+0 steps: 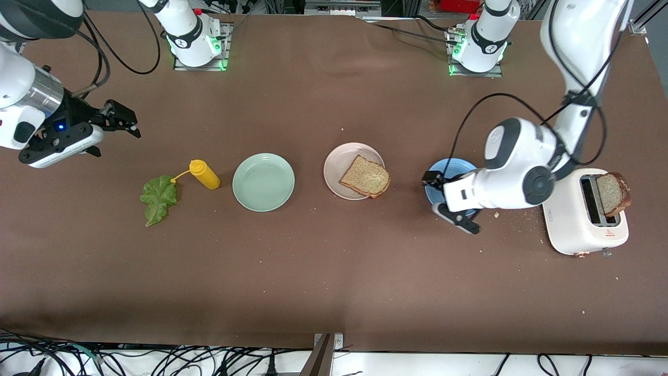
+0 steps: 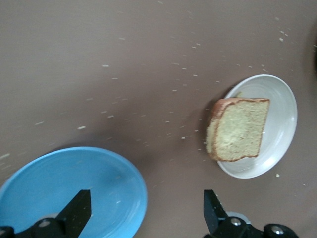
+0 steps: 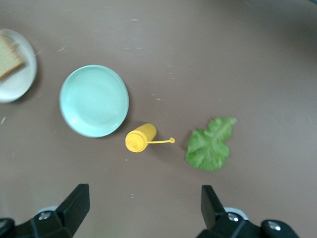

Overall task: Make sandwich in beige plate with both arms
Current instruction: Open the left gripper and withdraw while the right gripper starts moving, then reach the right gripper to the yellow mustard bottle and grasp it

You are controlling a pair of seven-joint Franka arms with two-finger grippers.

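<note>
A slice of toast (image 1: 365, 176) is lying on the beige plate (image 1: 334, 167) at mid-frame, while the left pincer (image 1: 448, 201) is hanging wide and empty over the blue plate (image 1: 449, 168). The right pincer (image 1: 112, 124), also spread wide, is hovering at the upper left of the front view. Only that front view is showing the toaster (image 1: 584, 219) holding a second slice (image 1: 613, 193) at the right edge; the right wrist view is showing the lettuce (image 3: 210, 145), mustard bottle (image 3: 140, 138) and green plate (image 3: 94, 100).

The left arm (image 1: 514, 177) covers most of the blue plate (image 1: 449, 169) in the front view, leaving only an arc of its rim showing; in the left wrist view the same plate runs off the picture's edge. The slice of toast (image 1: 614, 194) standing in the toaster (image 1: 584, 230) has its lower part hidden inside the slot. In the right wrist view the beige plate (image 3: 17, 74) and the toast on it (image 3: 9, 58) are cut by the frame's edge. Both wrist views show only the fingertips (image 2: 79, 210) of their own grippers, the rest lying outside the frame. The right arm (image 1: 31, 104) is cropped at the front view's edge.
</note>
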